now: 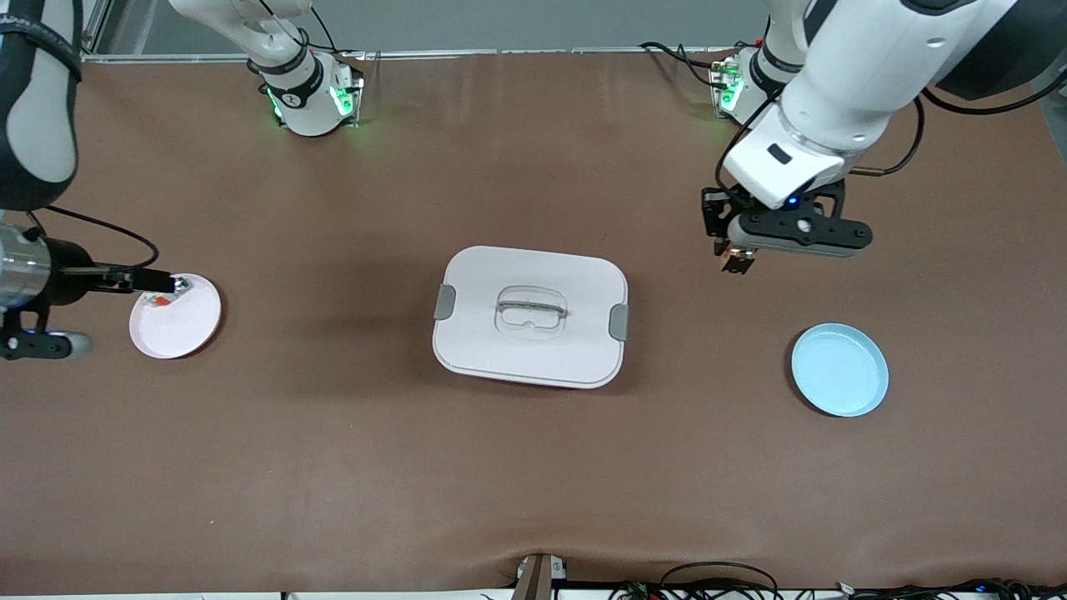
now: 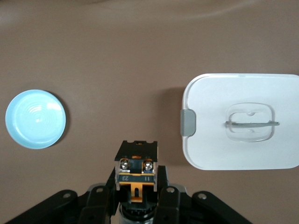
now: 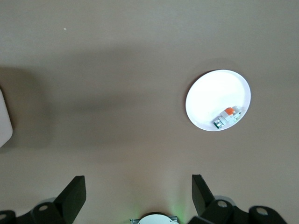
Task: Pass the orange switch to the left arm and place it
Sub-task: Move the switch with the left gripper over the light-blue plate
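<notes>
The orange switch [image 2: 136, 171] rides clamped between the fingers of the left gripper [image 1: 737, 258], held in the air over bare table between the box [image 1: 530, 315] and the blue plate [image 1: 839, 369], toward the left arm's end. The carry looks well along, the box apparently cleared, and the next move calls for lowering the switch onto the blue plate. The right gripper [image 3: 138, 195] moves, jaws wide and empty, above the table near the pink plate [image 1: 176, 316] with its small silver part [image 3: 227, 116].

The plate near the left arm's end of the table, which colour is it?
Light blue round plate; the left wrist view shows it best.
</notes>
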Robot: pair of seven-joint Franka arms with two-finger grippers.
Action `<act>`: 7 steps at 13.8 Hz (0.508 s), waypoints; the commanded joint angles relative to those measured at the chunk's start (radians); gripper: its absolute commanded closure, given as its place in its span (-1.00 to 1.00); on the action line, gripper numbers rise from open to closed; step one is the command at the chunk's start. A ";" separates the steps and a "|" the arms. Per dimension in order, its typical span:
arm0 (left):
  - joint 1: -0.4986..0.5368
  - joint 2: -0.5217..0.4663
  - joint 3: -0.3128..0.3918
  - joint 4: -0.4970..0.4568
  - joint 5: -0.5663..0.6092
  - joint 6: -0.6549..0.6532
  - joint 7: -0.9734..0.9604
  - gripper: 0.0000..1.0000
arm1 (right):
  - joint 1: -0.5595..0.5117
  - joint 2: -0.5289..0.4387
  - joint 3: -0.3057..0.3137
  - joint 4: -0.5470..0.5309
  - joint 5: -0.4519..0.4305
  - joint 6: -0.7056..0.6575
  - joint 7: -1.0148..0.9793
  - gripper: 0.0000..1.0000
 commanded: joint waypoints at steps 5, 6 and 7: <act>0.105 -0.062 -0.002 -0.019 0.013 -0.146 -0.011 1.00 | -0.025 0.000 0.016 0.009 -0.021 -0.013 0.006 -1.00; 0.125 -0.062 -0.001 -0.021 0.018 -0.163 -0.026 1.00 | -0.026 -0.003 0.016 0.010 -0.024 -0.013 0.005 -1.00; 0.148 -0.065 -0.001 -0.019 0.018 -0.171 -0.064 1.00 | -0.028 -0.012 0.016 0.012 -0.023 -0.012 0.009 -1.00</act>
